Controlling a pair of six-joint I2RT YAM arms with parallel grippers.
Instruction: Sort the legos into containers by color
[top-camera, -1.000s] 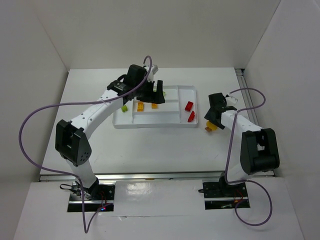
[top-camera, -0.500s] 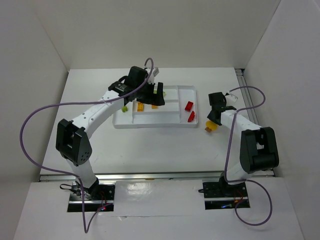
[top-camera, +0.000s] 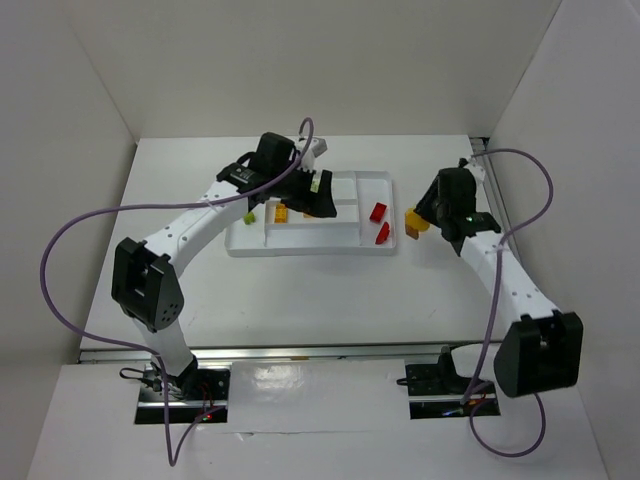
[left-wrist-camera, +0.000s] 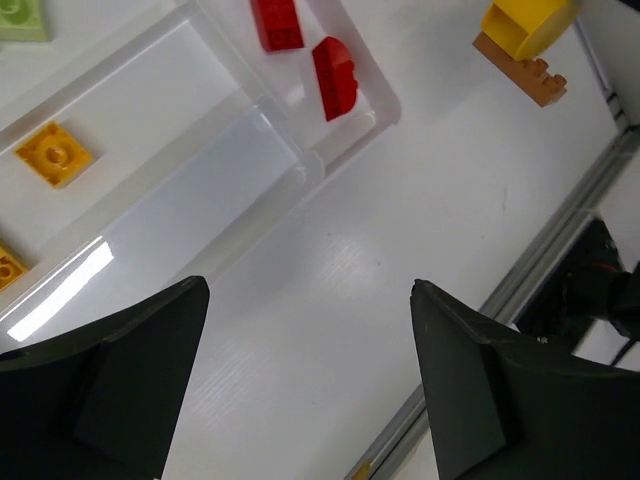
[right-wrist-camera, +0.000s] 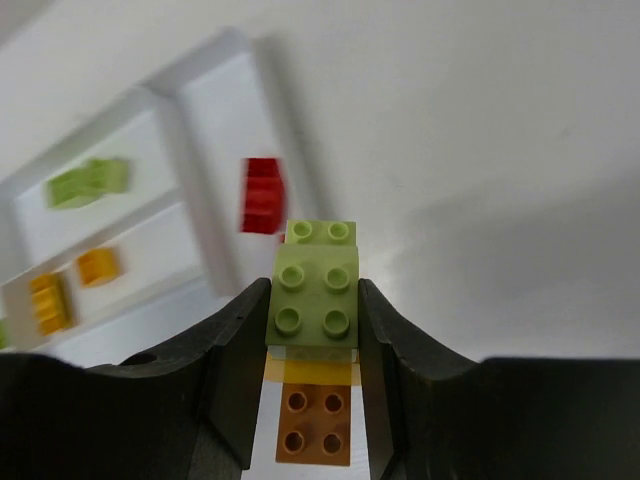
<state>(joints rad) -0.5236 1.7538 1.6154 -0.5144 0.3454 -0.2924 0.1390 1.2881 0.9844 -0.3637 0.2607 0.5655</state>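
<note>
My right gripper is shut on a small stack of legos: lime green on top, yellow in the middle, brown below. In the top view this gripper holds the stack just right of the white tray. The stack also shows in the left wrist view. Two red legos lie in the tray's right section, yellow-orange ones in a middle section, a lime one at the left. My left gripper hovers over the tray's middle, open and empty.
A metal rail runs along the table's right edge. White walls enclose the table on the left, back and right. A purple cable loops from the right arm.
My right gripper has lifted the lego stack off the table and swung it up beside the tray's right edge; the arm has stretched out. The left gripper has barely moved.
</note>
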